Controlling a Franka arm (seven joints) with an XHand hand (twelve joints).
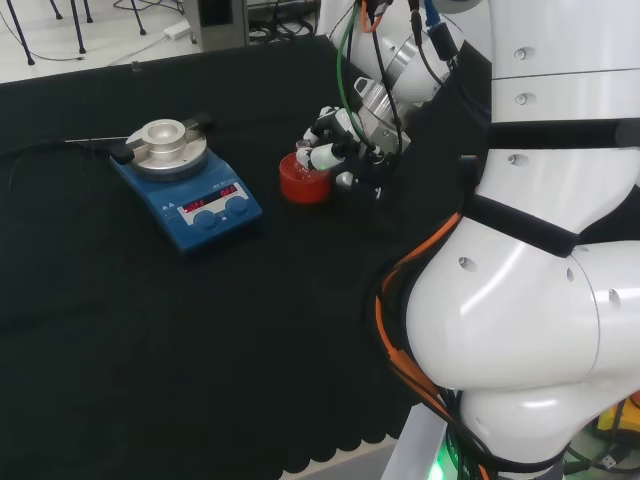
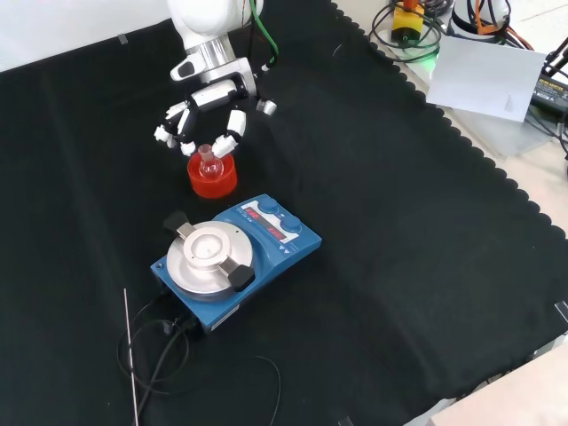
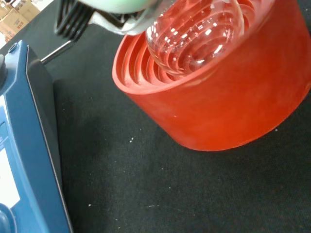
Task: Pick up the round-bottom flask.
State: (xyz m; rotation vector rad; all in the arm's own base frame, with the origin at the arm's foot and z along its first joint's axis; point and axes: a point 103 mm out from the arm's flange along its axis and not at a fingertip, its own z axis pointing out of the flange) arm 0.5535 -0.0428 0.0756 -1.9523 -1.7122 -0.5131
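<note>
Flask (image 2: 210,162) and hand (image 2: 206,114) are seen close together now: the round-bottom flask sits upright in a red ribbed stand (image 2: 212,176), bulb cradled in the ribs, neck pointing straight up. In the front view the stand is placed just beyond the blue hotplate stirrer (image 2: 235,258), on the far side of it, on the black cloth (image 2: 399,266).

The hand is poised at a slant beside the flask, fingers (image 2: 232,125) curled down and spread on either side of the neck. Whether the neck is actually touched cannot be told; no closed pinch is seen, so the hand is judged cupped around it with nothing gripped.

From the wrist, the clear bulb (image 3: 194,34) is seen nested in the red rings, the stand's wall close beneath.

The key relation: the flask lies off to the side of the palm, its long axis vertical, the neck rising between the fingertips. A closing on the neck and a straight lift is what seems called for.
</note>
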